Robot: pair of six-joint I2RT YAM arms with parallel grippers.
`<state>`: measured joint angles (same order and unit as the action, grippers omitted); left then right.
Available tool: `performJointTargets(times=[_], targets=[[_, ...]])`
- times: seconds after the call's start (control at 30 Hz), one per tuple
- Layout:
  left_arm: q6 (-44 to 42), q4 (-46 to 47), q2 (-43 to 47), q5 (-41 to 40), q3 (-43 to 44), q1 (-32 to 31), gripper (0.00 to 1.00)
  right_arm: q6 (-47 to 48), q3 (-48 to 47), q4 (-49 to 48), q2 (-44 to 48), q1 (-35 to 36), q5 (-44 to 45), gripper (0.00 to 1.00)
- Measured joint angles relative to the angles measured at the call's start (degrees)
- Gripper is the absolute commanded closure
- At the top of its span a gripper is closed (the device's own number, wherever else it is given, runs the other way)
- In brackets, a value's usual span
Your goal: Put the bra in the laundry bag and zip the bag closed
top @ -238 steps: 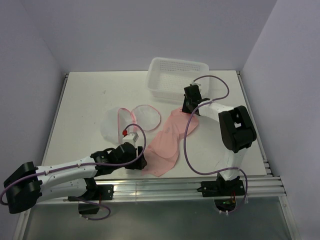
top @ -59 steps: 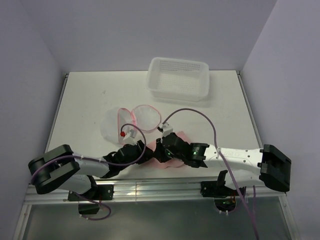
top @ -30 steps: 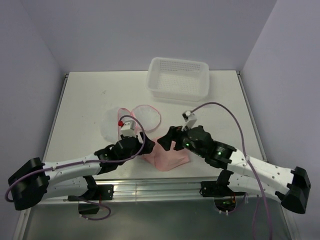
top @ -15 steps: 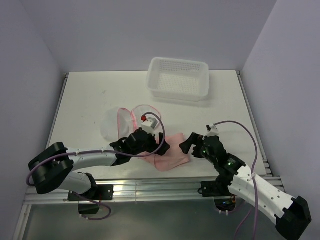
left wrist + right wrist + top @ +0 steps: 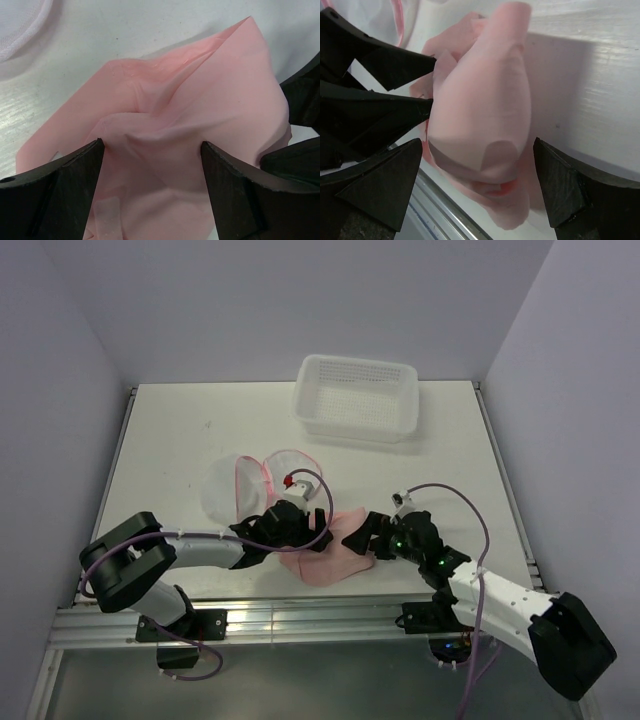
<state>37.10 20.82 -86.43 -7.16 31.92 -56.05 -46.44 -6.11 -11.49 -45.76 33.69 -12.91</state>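
- The right gripper (image 5: 358,538) has just closed in from the side away from the laundry bag (image 5: 222,492). Half a second ago it stood clear of the bra (image 5: 335,558); now its fingers touch the bra's edge.
- In the right wrist view the right gripper's (image 5: 479,145) jaws are spread wide either side of a rounded fold of the bra (image 5: 480,90), gripping nothing yet.
- The left gripper (image 5: 302,532) has stayed on the bag side of the bra. In its own view the left gripper (image 5: 150,150) is also spread wide, with a bunched ridge of the bra (image 5: 200,100) between its fingers, not pinched.
- The bra, spread long across the table (image 5: 170,430) some seconds ago, is now gathered into a compact bundle just beside the bag's near right edge and outside it.
- My reading: the cloth is being bundled small enough to fit. Lifting it into the bag and zipping are both still to do.
- The bag lies unzipped, its two halves opened flat, with its pink rim (image 5: 397,20) showing in the right wrist view.
- Beyond the bag, to its far right and well apart, stands the white basket (image 5: 352,426).
- Count: two grippers, one bra, one bag of two halves, one basket.
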Motion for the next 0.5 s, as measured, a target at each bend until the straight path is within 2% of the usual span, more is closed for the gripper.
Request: performJointTargets(times=[0.13,0.3,0.5], targets=[[0.09,1.38,-0.2,0.02,-0.33,0.0,0.16,-0.02,0.0,-4.98,-6.12,-0.11,-3.13,0.0],[0.2,2.03,-0.2,0.02,-0.66,0.0,0.17,-0.02,0.0,-9.11,-9.25,-0.11,-6.25,0.02],[0.2,1.95,-0.04,0.0,-0.66,0.0,0.17,-0.17,0.0,-11.85,-11.61,-0.11,-6.82,0.15]])
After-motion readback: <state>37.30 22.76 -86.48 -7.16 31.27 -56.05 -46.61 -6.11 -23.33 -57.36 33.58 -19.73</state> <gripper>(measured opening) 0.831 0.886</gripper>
